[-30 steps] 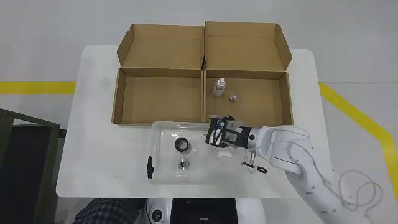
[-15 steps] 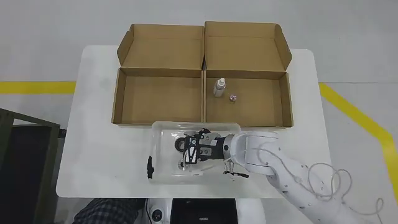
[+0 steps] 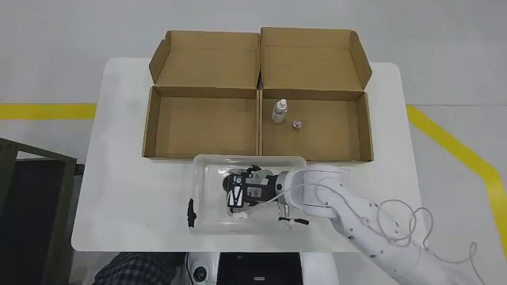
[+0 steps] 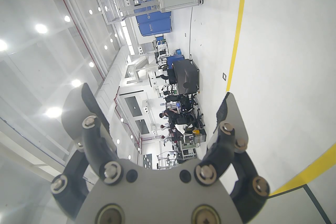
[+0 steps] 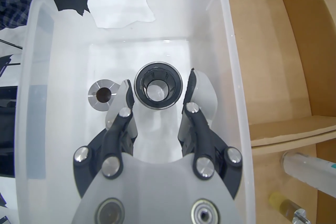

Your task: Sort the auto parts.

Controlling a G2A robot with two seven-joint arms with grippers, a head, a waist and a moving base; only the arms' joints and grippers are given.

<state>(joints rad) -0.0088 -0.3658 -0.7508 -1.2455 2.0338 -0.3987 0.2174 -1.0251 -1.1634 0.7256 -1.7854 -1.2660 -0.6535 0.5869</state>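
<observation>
The left tool gapes wide, holding nothing, aimed up at a factory hall. The bin is at the surface's 6 o'clock. In it a silver part sits just beside the ring. The right tool straddles that ring, wide, not gripping. It's the pick step: next it needs to close squarely and lift. The boxes wait at 12 o'clock.

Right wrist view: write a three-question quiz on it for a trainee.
1. True or false: the sleeve lies outside the bin.
2. What sits beside the sleeve in the bin? A. silver disc B. bottle C. spring
3. Relative to the sleeve, where are the fingers of the right gripper?
Key: 1 false, it stands inside the bin; 2 A; 3 one on each side, gripper open.
</observation>
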